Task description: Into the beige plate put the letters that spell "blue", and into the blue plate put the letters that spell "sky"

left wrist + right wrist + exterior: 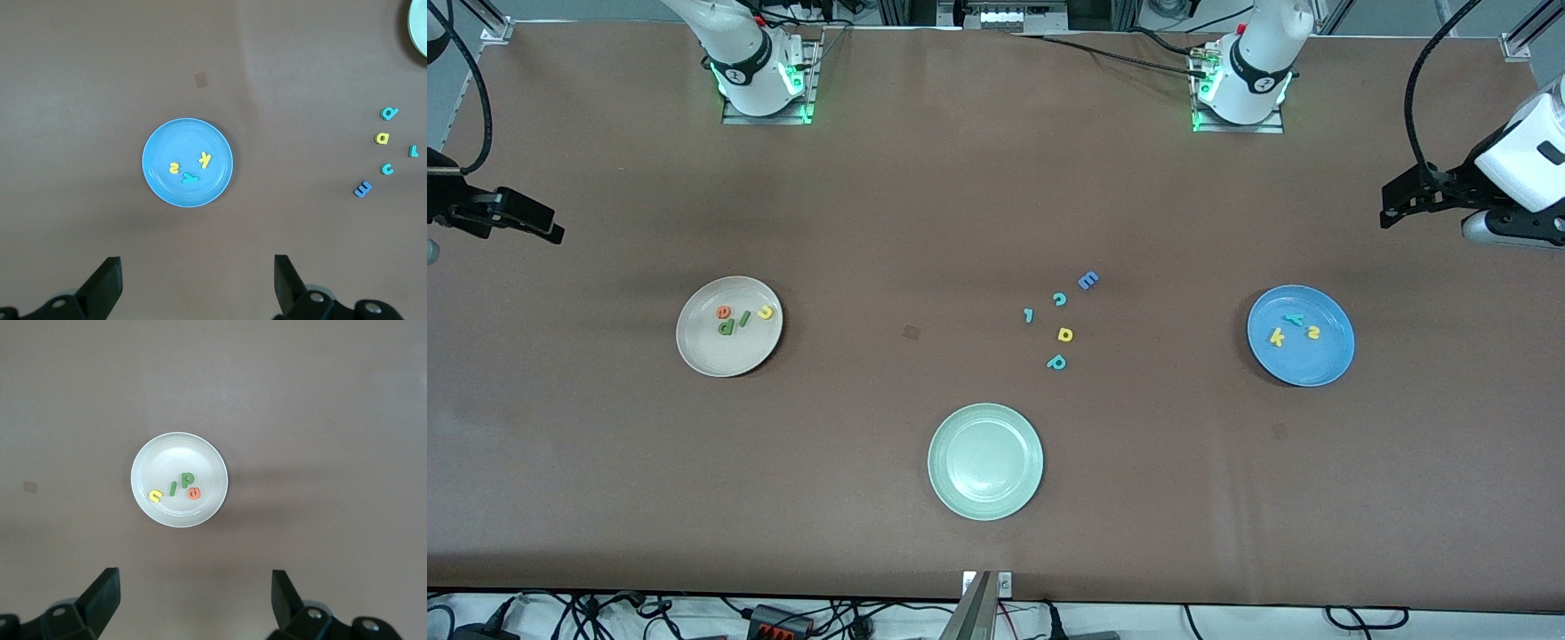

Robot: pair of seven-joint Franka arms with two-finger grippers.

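The beige plate (720, 357) (177, 457) holds the orange e (723, 312) (194, 493), dark green b (727, 327) (188, 479), green l (743, 321) (174, 487) and yellow u (765, 312) (155, 495). In the blue plate (1309, 366) (180, 137) lie the teal y (1292, 319) (190, 177), yellow k (1277, 337) (205, 159) and yellow s (1312, 332) (173, 167). My right gripper (551, 229) (195, 581) hangs open and empty high over the table's right-arm end. My left gripper (1387, 209) (197, 267) hangs open and empty over the left-arm end.
A pale green plate (985, 498) sits nearest the front camera, mid-table. Loose letters lie between the plates: blue E (1088, 281), teal c (1059, 299), a small teal letter (1029, 315), a yellow a/d shape (1064, 334), teal p (1056, 362).
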